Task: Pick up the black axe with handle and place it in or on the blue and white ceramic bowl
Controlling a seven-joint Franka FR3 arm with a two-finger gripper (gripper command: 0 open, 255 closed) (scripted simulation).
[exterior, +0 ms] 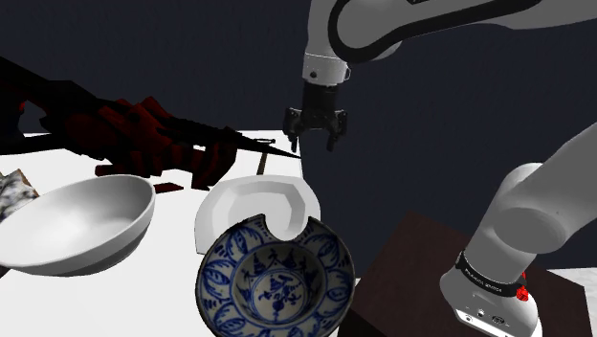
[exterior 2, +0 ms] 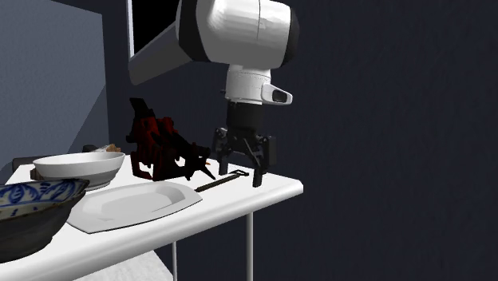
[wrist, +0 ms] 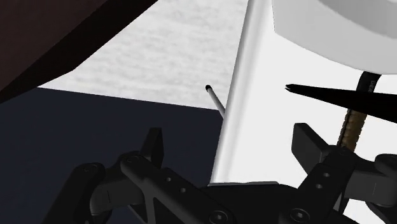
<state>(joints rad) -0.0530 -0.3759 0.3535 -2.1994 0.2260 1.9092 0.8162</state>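
Observation:
The axe is a thin dark stick with a brown-wrapped handle (wrist: pixel 349 125), lying flat on the white table (exterior 2: pixel 271 187) near its corner; I see it as a slim bar (exterior 2: pixel 220 182) beside the plate and as a faint line (exterior: pixel 263 167). My gripper (exterior 2: pixel 238 164) hangs open just above it, over the table's edge (exterior: pixel 316 134). In the wrist view the gripper (wrist: pixel 229 143) straddles the table edge, and the handle lies just outside one finger (wrist: pixel 306 141). The blue and white bowl (exterior: pixel 276 282) stands near the front (exterior 2: pixel 36 199), well away from the gripper.
A white plate (exterior: pixel 256 204) lies flat beside the blue bowl. A plain white bowl (exterior: pixel 78 225) sits at the shoulder view's left. A big spiky dark-red and black object (exterior: pixel 134 139) lies behind them, its point (wrist: pixel 331 95) near the axe. The brown stand (exterior: pixel 416 278) is close by.

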